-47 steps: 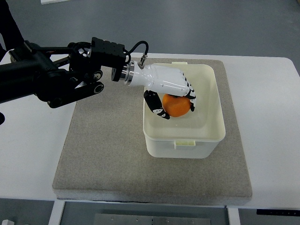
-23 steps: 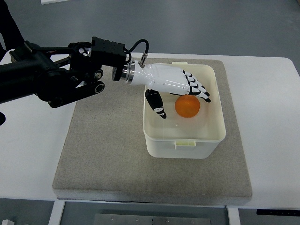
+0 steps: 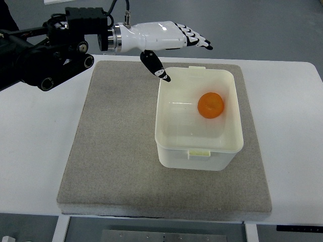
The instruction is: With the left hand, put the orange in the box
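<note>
orange [image 3: 210,105]: inside box [image 3: 174,154] | left hand [image 3: 161,38]: above box's far-left corner, fingers spread, empty

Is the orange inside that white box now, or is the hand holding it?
Inside. The orange lies on the floor of the box, and the left hand is above the far rim, fingers spread, holding nothing.
</note>
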You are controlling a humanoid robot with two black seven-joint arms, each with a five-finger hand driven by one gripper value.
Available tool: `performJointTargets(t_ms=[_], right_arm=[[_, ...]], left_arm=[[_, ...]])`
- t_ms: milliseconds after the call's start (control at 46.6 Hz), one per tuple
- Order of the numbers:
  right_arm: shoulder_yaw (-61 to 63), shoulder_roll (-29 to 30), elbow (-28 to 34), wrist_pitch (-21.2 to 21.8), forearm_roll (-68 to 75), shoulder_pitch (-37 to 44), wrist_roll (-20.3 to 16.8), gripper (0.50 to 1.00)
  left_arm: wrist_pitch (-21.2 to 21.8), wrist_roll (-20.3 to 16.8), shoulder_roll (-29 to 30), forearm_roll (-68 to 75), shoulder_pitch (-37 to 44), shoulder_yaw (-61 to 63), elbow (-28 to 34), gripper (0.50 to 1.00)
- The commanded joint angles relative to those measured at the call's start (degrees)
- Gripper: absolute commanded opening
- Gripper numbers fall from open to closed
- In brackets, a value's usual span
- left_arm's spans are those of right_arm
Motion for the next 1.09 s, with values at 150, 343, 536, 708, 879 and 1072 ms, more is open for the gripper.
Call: performJointTargets(t_ms=[150, 343, 536, 708, 879, 1072], right_arm=[[0.0, 0.0, 0.0, 0.0, 0.0, 0.0, 0.0, 0.932], [0.0, 0.0, 0.0, 0.0, 0.0, 0.0, 0.0, 0.932], [0.0, 0.0, 0.0, 0.0, 0.1, 0.0, 0.0, 0.932], [0.0, 0.0, 0.0, 0.0, 0.0, 0.0, 0.0, 0.932], [0.0, 0.0, 0.1, 0.0, 0.1, 0.0, 0.0, 0.932], [0.0, 0.0, 0.1, 0.0, 0.0, 0.0, 0.0, 0.932]], left_arm=[[1.0, 0.0, 1.3, -6.1, 2.1, -4.0, 6.2, 0.966], [4.5, 0.0, 0.8, -15.2, 4.8, -3.0, 13.4, 0.966], [4.5, 0.0, -0.8, -23.7, 7.3, -3.0, 18.3, 0.966], [4.5, 0.0, -2.2, -25.7, 8.6, -3.2, 20.5, 0.964], [4.4, 0.0, -3.1, -28.2, 9.3, -3.3, 22.5, 0.969], [4.3, 0.0, -3.3, -37.3, 11.4, -3.2, 23.1, 0.992]])
